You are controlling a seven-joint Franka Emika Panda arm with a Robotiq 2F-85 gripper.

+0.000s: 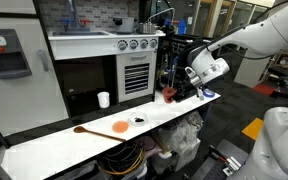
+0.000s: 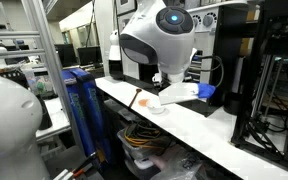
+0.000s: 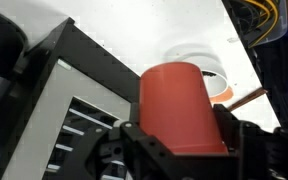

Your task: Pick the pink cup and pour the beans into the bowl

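White robot arm (image 2: pixel 164 40) with blue light, above long white table (image 2: pixel 234 135), orange dish (image 2: pixel 143 100) on it

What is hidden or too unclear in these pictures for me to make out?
- Pink cup contents: wrist view shows only its outer wall; in an exterior view the cup is too small.
- Bowl: wrist view, the cup covers most of it.
- Jaws' grip: in an exterior view the arm blocks it.

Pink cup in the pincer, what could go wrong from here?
The pink cup sits in the pincer, off to one side of the bowl; tipping it early would likely spill onto the table. The orange dish lies right beside the bowl, so a loose pour might land there instead.
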